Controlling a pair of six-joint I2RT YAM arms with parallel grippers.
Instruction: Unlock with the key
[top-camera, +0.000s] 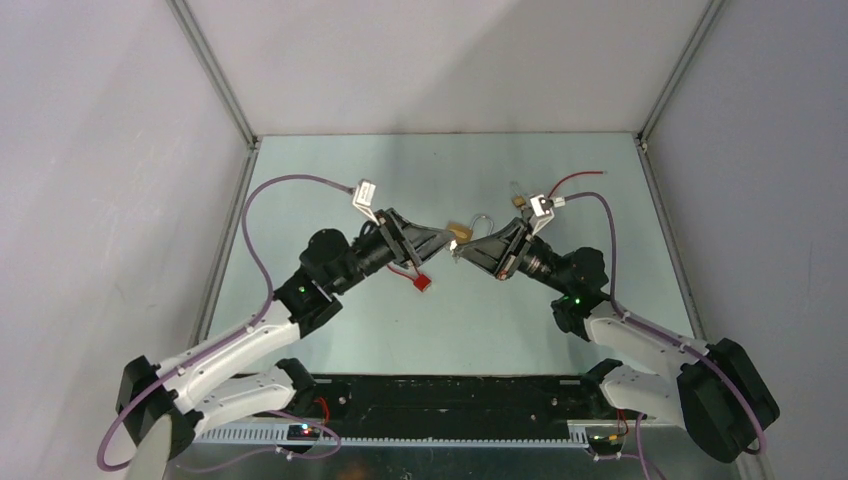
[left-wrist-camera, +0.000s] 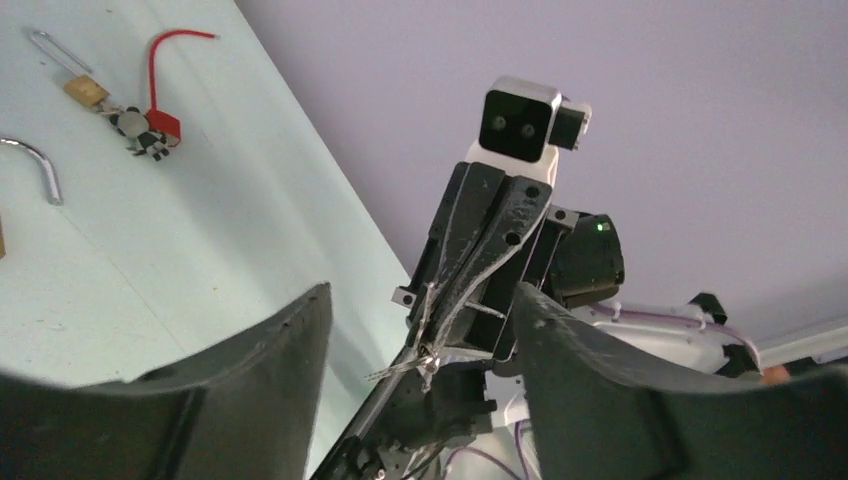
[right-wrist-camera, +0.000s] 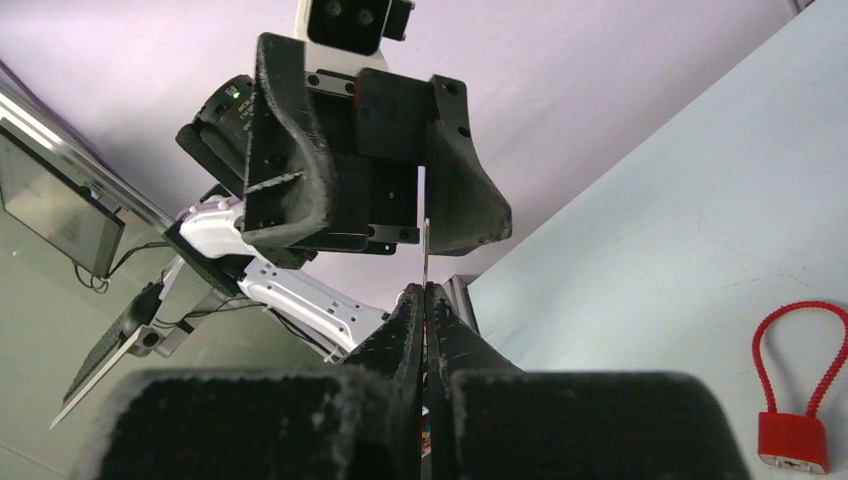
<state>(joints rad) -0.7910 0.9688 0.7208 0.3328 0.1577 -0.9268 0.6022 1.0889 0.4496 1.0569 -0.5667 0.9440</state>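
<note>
The right gripper (right-wrist-camera: 425, 296) has its fingers pressed together on the key (right-wrist-camera: 425, 248), a thin silvery blade standing up out of the fingertips. It is held off the table (top-camera: 330, 200), just beside the brass padlock (top-camera: 461, 233) on that lock's near side. The left gripper (top-camera: 442, 244) faces it from the padlock's left with fingers apart and gripping nothing; the key's tip stands between them. A red padlock (top-camera: 423, 284) lies near-left of the brass padlock.
</note>
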